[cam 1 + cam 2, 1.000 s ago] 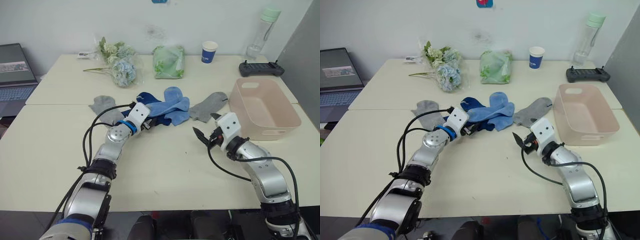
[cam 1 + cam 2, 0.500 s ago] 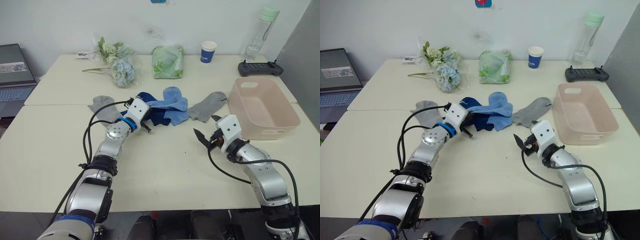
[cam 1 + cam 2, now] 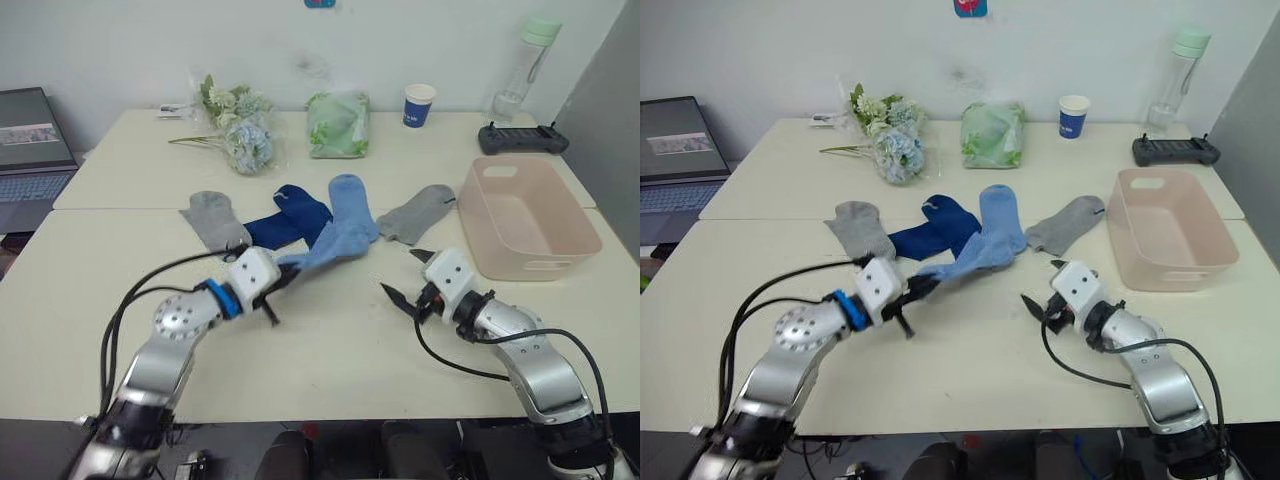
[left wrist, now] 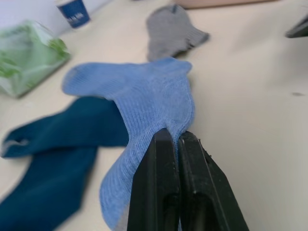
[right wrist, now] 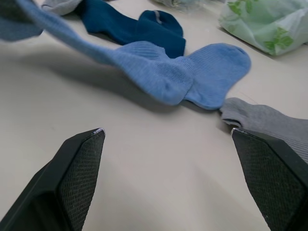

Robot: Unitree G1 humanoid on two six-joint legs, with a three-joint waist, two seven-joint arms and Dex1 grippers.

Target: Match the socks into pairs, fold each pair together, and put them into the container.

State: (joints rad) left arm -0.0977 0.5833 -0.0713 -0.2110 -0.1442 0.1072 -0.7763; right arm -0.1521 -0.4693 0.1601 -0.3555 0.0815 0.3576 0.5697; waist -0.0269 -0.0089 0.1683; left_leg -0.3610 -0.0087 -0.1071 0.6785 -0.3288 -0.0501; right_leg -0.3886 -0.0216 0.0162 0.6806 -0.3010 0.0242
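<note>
— Where's the light blue sock?
— Pinched at one end by the left gripper, fingers clenched on it; the rest trails across the table toward the tub.
— And the right gripper?
— Spread wide, empty, near that sock.

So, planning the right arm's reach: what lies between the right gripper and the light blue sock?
Bare tabletop, as the right wrist view shows, between the open right gripper and the light blue sock; the left gripper pinches its other end.
</note>
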